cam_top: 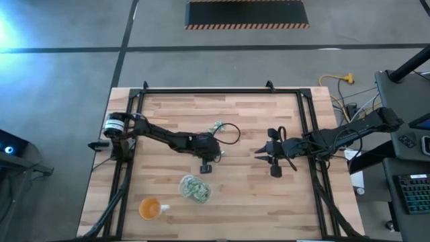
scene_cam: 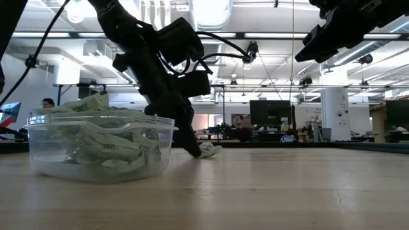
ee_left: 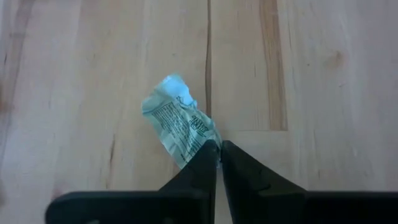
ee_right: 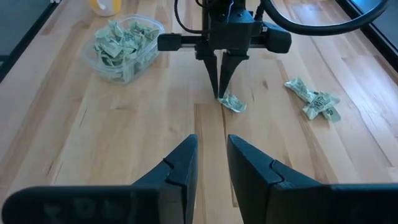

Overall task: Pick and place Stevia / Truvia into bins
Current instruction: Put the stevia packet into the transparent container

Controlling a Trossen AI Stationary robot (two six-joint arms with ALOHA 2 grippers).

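A crumpled pale green Stevia packet [ee_left: 177, 121] lies on the wooden table near its middle, and my left gripper [ee_left: 219, 149] is shut on one end of it. The same packet [ee_right: 234, 102] shows under the left gripper [ee_right: 222, 93] in the right wrist view. The clear bin [cam_top: 195, 189] stands nearer the front edge, filled with several packets. A small cluster of loose packets [ee_right: 314, 99] rests flat on the table farther back. My right gripper [ee_right: 211, 155] hovers above the table toward the right, open, with nothing between its fingers. My left gripper pinches the packet's end nearest the fingers [ee_left: 198, 148] between its two fingertips. The fingers come slanting down from the table's left side. The rest of the packet lies crumpled on the table beyond the fingertips.
An orange cup [cam_top: 149, 208] stands near the front left corner, beside the bin. A black frame [cam_top: 222, 91] runs around the table's edges. Bare wood lies between the two grippers and along the front right.
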